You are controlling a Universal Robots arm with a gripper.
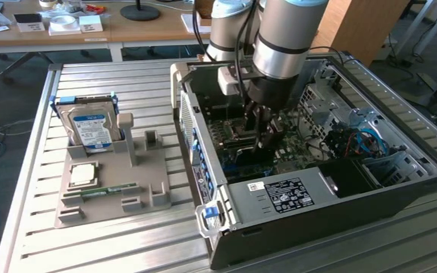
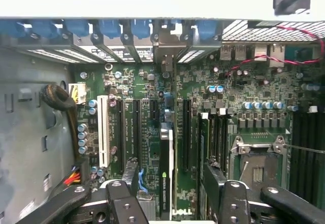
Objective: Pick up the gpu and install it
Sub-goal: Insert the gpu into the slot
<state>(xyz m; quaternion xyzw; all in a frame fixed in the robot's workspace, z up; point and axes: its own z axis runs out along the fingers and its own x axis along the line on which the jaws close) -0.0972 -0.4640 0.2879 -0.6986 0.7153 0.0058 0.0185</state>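
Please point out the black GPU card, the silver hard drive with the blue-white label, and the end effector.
Thin black GPU card (image 2: 165,170): wrist view, its upper edge, standing in the motherboard.
Silver hard drive with blue-white label (image 1: 91,126): exterior view, label face.
End effector (image 2: 170,203): wrist view, midway between its fingertips.

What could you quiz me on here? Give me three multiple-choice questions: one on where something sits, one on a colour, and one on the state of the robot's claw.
1. Where is the hard drive?
A) upright in the grey holder
B) lying on the wooden desk
C) on the floor

2. What colour is the memory stick lying on that holder?
A) red
B) green
C) yellow

3. How do the jaws of the gripper stand?
A) shut on the hard drive
B) shut on the memory stick
C) open, either side of the gpu

Answers:
1 A, it stands on edge in the holder.
2 B, its board is green.
3 C, the wrist view shows gaps between the fingers and the thin dark card.
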